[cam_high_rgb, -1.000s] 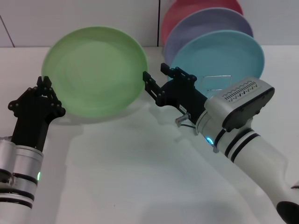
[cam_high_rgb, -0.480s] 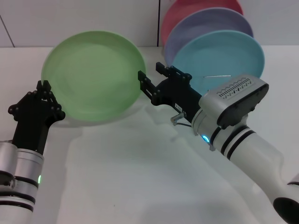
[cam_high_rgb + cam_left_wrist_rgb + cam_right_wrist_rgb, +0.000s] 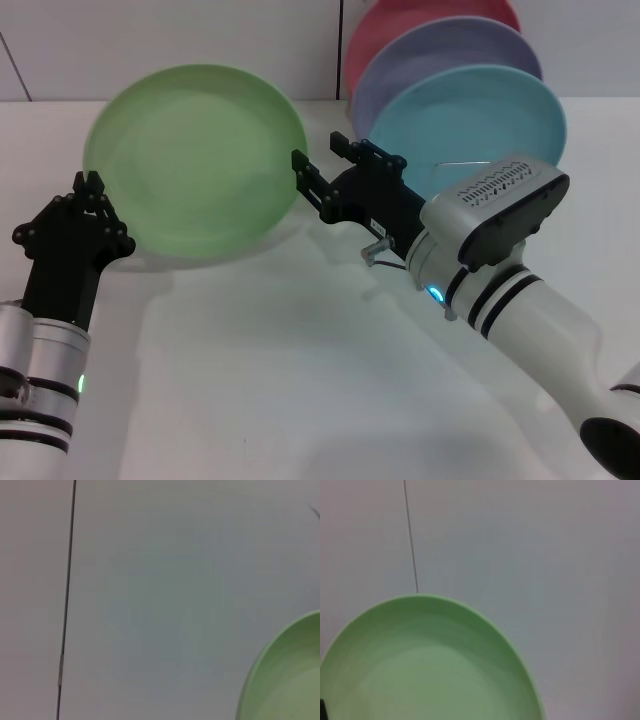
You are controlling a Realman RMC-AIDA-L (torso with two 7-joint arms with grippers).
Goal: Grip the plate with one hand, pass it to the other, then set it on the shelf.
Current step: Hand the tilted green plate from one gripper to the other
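In the head view, the light green plate is seen tilted in the upper left of the frame, raised above the white table. Its left rim is pinched by the closed left gripper. The right gripper is met at the plate's right rim, fingers parted around the edge. The wire shelf is partly hidden at upper right, before a turquoise plate and a lavender plate. No writing can be read.

In the left wrist view, only the plate's edge is shown at lower right, against a plain wall.

In the right wrist view, the lower left is filled by the plate.
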